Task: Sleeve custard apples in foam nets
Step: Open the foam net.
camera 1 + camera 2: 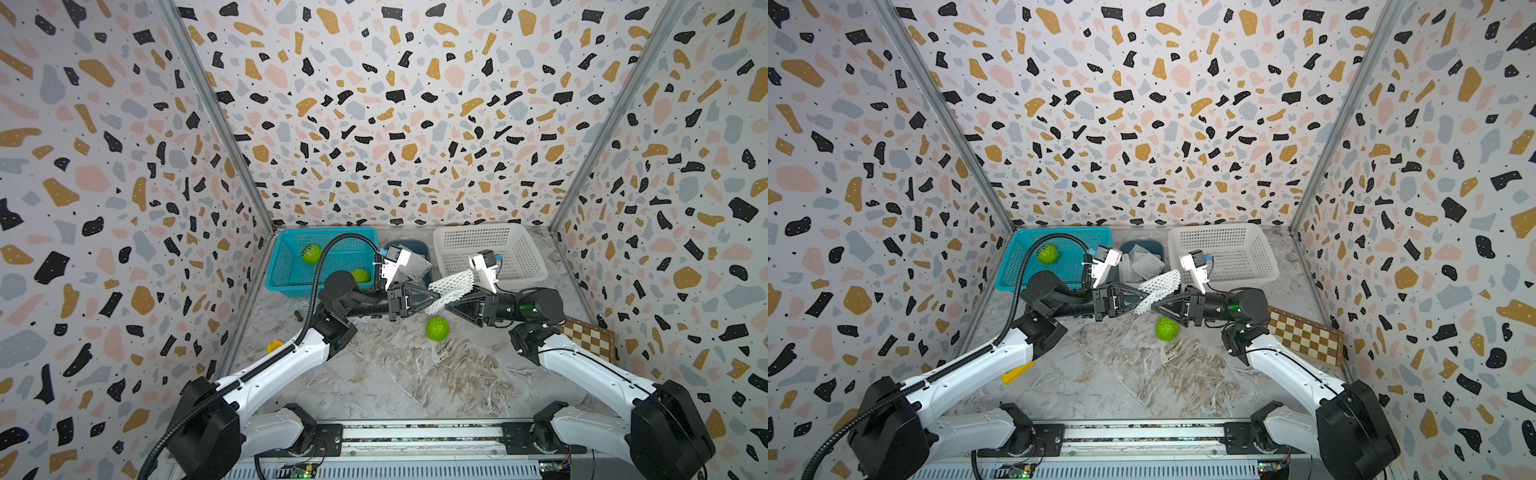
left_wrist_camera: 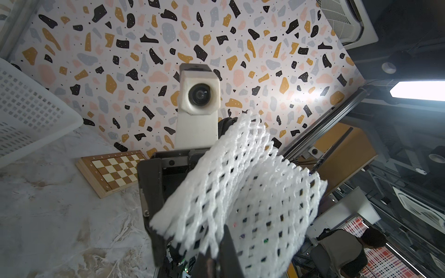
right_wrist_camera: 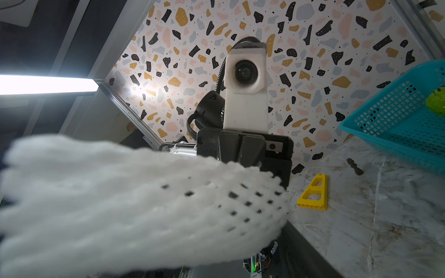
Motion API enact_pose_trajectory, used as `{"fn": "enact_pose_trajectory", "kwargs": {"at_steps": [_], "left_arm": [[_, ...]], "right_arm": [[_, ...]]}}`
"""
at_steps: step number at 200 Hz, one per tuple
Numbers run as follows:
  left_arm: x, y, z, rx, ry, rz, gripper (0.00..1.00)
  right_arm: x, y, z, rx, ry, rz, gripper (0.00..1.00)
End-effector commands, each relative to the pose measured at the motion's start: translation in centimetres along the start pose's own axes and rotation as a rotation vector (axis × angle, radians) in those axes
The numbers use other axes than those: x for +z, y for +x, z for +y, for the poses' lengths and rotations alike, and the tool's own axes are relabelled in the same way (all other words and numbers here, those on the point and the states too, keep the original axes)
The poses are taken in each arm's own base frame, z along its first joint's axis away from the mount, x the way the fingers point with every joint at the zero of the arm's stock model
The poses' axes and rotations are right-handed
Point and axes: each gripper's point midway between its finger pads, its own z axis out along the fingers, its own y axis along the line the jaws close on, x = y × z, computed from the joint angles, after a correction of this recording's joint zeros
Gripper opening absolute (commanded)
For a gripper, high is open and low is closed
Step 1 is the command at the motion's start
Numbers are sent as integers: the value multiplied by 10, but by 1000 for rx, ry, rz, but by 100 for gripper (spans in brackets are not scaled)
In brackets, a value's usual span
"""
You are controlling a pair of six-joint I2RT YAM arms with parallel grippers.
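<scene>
Left arm (image 1: 286,365) and right arm (image 1: 582,370): same build, with glossy white link shells, matte black joint housings and bulky black shoulder blocks. Small dark screw heads dot the white shells.

Left arm carries a black corrugated conduit (image 1: 351,236) routed outside the links. Right arm has only a thin black cable (image 1: 598,360) along its white link.

A green status light (image 1: 525,308) glows on the right arm's black wrist joint.

Left end effector (image 1: 437,296) and right end effector (image 1: 448,308): black, with triangular open-frame fingers.

Left camera housing (image 1: 393,266) and right camera housing (image 1: 482,268): white, blocky, each with a round black lens and a blue connector at the rear.

Both bases mount on a silver rail (image 1: 415,434).
</scene>
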Motion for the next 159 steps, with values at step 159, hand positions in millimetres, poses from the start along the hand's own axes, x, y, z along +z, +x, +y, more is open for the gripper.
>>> {"fn": "enact_pose_trajectory", "kwargs": {"at_steps": [159], "left_arm": [[-21, -10, -20, 242, -34, -167, 0]], "right_arm": [[4, -7, 18, -29, -109, -12, 77]]}}
